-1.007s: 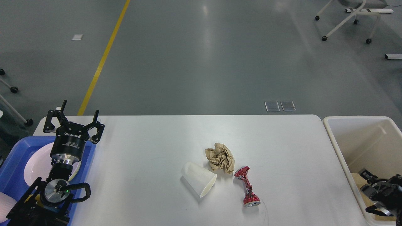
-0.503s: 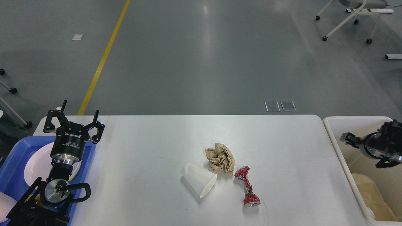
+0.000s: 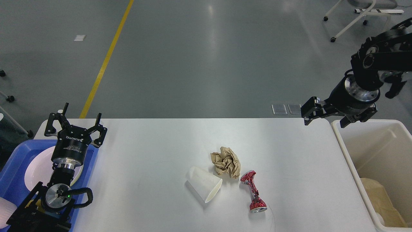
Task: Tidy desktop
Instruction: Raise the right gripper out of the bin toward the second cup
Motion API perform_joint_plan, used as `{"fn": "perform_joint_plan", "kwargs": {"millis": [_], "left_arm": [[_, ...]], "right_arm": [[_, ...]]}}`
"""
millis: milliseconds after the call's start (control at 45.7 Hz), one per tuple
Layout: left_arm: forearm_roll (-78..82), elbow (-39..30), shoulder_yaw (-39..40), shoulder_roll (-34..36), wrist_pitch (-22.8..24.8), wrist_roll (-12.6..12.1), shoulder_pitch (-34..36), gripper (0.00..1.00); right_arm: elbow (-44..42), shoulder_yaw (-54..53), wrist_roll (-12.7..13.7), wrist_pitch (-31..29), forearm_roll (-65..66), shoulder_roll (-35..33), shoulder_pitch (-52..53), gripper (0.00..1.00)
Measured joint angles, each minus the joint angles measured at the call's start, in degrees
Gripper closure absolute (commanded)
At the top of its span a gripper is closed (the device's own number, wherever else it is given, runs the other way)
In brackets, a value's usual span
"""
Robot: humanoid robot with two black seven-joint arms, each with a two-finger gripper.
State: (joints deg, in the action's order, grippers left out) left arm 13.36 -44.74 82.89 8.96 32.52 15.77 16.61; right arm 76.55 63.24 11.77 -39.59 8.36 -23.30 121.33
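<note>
desktop: plain white, no pattern.
paper cup: white outside, cream-white inside.
crumpled paper ball: tan/kraft brown.
crushed can: red with dark and white mottling, bare silver at the end rim.
tray: solid blue. plate in it: white with a faint pink tint.
bin: cream; beige paper-like stuff inside.
left gripper: black, white lettering on the body, silver wrist ring, small green light lower on the arm.
right gripper: black, silver ring behind it.
floor: grey-green, glossy; one yellow line across it.
</note>
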Motion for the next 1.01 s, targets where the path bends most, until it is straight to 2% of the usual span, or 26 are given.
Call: {"fn": "perform_joint_plan", "kwargs": {"millis": [153, 306, 481, 613, 1007], "left_arm": [[0.0, 0.0, 0.0, 0.0, 0.0, 0.0, 0.0, 0.04], [-0.01, 0.0, 0.0, 0.0, 0.0, 0.0, 0.0, 0.04], [0.0, 0.0, -0.01, 0.0, 0.0, 0.0, 0.0, 0.04], [0.0, 0.0, -0.01, 0.0, 0.0, 0.0, 0.0, 0.04], [0.0, 0.0, -0.01, 0.0, 0.0, 0.0, 0.0, 0.04]], "right_arm": [[7.83, 2.76, 0.14, -2.67, -5.14, 6.16, 11.43, 0.0], [16.01, 3.71, 0.45, -2.5, -8.15, 8.86, 19.45, 0.0], [21.92, 5.46, 4.41, 2.17, -16.89, 12.78, 24.58, 0.0], [23.13, 6.12, 6.37, 4.82, -20.45, 13.67, 26.0, 0.0], [22.95, 6.45, 6.36, 4.81, -21.5, 13.46, 25.94, 0.0]]}}
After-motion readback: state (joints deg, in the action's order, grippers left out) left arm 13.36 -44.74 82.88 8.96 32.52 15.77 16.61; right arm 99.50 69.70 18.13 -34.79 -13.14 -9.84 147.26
